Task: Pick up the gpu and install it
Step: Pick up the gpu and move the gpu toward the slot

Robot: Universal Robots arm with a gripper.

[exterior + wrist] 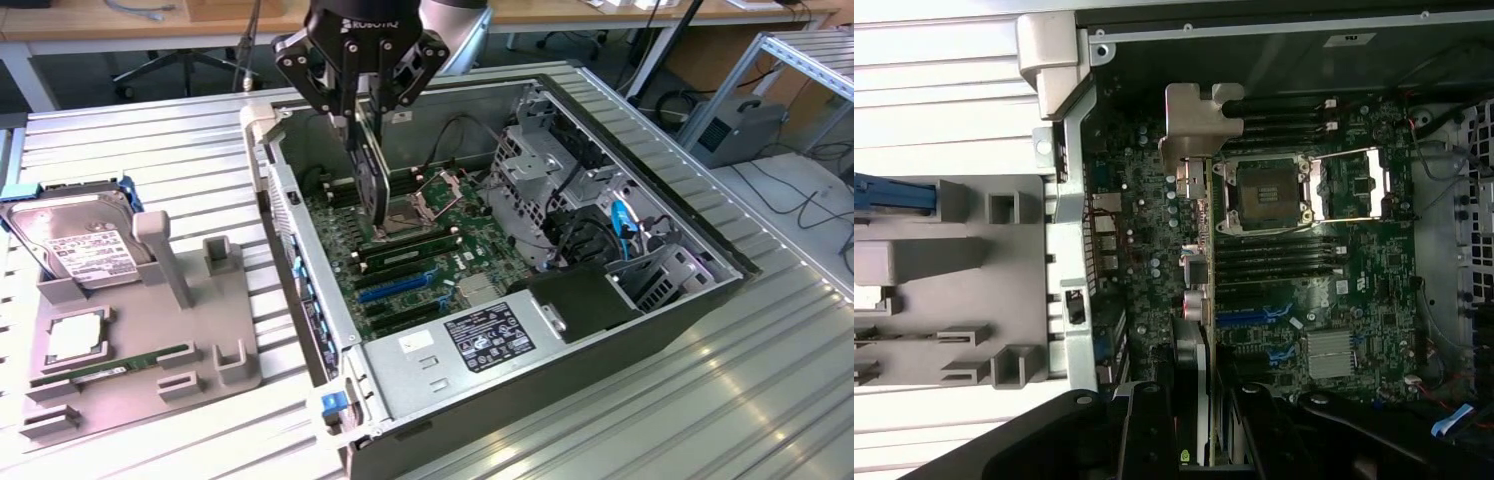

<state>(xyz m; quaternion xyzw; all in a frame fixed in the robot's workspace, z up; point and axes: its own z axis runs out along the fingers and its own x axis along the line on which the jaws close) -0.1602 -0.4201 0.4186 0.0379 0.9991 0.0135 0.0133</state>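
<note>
My gripper (360, 108) hangs over the open computer case (667, 310), shut on the gpu (375, 180). The gpu is a thin dark card held on edge, and its lower end reaches down close to the motherboard (441, 262) near the CPU socket (424, 205). In the wrist view the gpu (1196, 300) appears edge-on between my black fingers (1146, 430), with its silver bracket (1199, 125) at the far end above the board. The blue expansion slots (396, 288) lie on the board a little nearer the case's front; the blue slots (1254, 318) sit just beside the card's edge.
A grey parts holder (174, 300) at the exterior view's left carries a hard drive (80, 245), a CPU (74, 335) and a green RAM stick (127, 362). Inside the case, a metal drive cage (534, 165) and cables (621, 225) crowd the exterior view's right side.
</note>
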